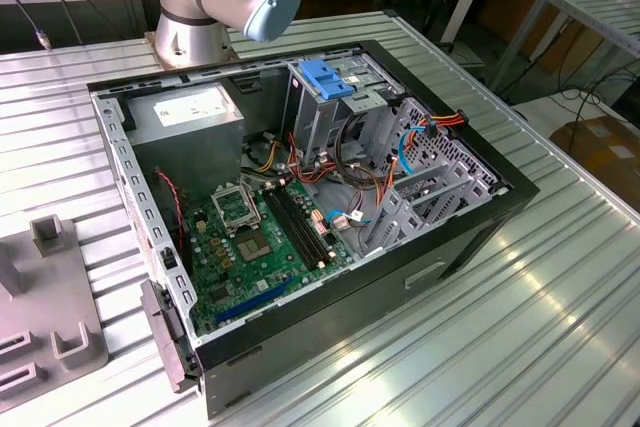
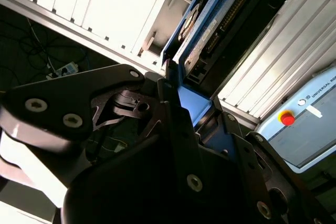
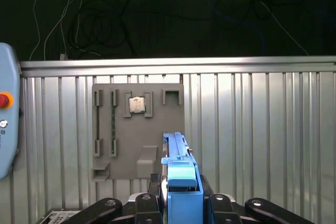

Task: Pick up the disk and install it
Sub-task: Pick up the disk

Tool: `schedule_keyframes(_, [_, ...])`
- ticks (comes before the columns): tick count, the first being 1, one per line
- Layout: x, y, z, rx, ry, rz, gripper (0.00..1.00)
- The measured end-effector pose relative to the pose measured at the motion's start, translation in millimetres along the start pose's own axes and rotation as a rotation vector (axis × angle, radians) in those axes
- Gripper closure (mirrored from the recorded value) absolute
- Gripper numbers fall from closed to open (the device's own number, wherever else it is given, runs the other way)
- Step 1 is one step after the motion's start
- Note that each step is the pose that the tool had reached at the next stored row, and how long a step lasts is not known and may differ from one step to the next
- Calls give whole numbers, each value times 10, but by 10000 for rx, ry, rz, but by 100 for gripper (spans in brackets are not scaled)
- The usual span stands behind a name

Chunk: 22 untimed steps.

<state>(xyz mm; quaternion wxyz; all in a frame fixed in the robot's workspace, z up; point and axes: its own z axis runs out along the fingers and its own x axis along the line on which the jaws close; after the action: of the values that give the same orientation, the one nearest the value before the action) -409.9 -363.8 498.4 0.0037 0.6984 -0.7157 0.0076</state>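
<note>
— Blue plastic catches our eye first: the carrier rails of the disk (image 3: 178, 177), which stands on edge in the end effector (image 3: 181, 198) in the first wrist view.

— Agreed. We see the black fingers (image 3: 155, 187) pressed against its two sides, so the end effector is clamped around the disk and carries it.

— In the second wrist view we look along the disk (image 2: 207, 30) from the black linkage. We see a silver face, a white label, a row of pins on the dark side and a blue rail along the edge.

— And where is it, as far as we can tell?

— Over the ribbed metal counter (image 3: 262, 129), with the grey fixture plate (image 3: 157, 129) beyond its far end. On that plate we make out a square processor (image 3: 137, 104) in a pocket and a thin green memory stick (image 3: 113, 124) in a slot.

— We also see a pale pendant (image 3: 6, 129) with a red button (image 3: 5, 99) beside the plate.

— In the exterior view the open computer case (image 1: 400, 287) lies on its side on the counter. Its green motherboard (image 1: 250, 237) faces up, and the grey power supply (image 1: 190, 112) sits in one corner.

— The grey drive cage (image 1: 320, 117) with its blue latch (image 1: 328, 77) stands near the arm's base (image 1: 200, 7). Orange, red and blue cables run between cage and board.

— The fixture plate lies to the exterior view's left of the case, apart from it.
</note>
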Motion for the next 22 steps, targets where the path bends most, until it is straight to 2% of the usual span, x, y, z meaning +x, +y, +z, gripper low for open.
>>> schedule_keyframes(5, [0,-10,0,0,0,0,63])
schedule_keyframes(19, [-3,-110,0,-1,0,0,63])
schedule_keyframes(22, [-5,-207,1,0,0,0,63])
